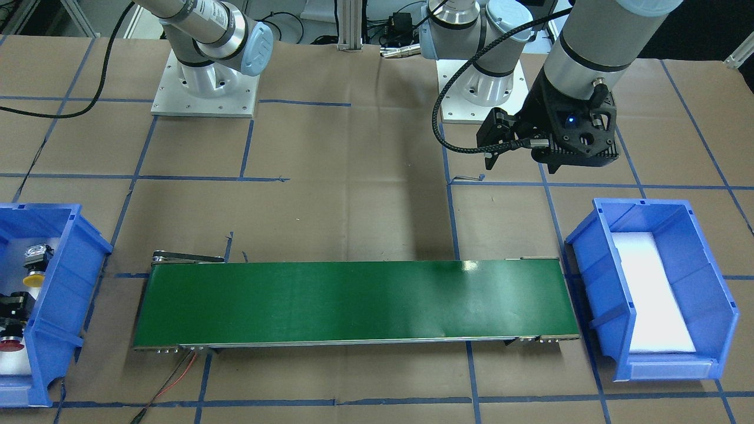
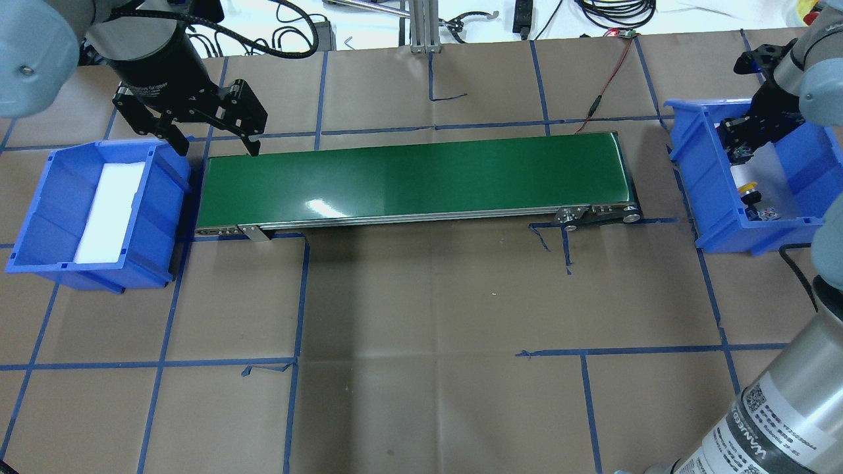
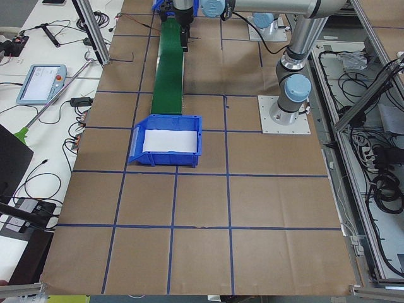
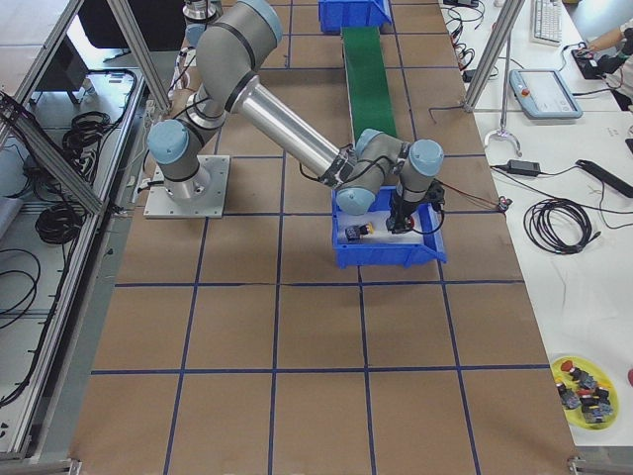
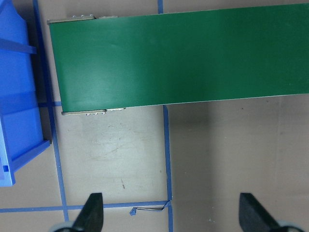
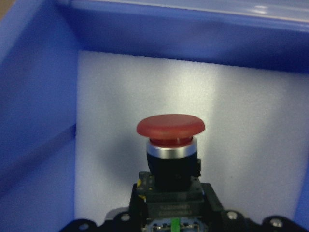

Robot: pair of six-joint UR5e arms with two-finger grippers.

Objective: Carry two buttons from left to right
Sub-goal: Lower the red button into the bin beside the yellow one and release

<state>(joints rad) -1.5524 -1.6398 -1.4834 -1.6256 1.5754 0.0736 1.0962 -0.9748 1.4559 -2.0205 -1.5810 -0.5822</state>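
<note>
Right pincer (image 2: 743, 139) is down inside the blue bin (image 2: 714, 210), right at the red button (image 6: 170, 129). Its jaws are closed on the button, gripping it. The yellow button (image 1: 33, 278) sits near it in the same bin. Left pincer (image 2: 216, 137) hangs wide open, empty, over the surface (image 2: 421, 316) beside the belt (image 2: 408, 181).
</note>
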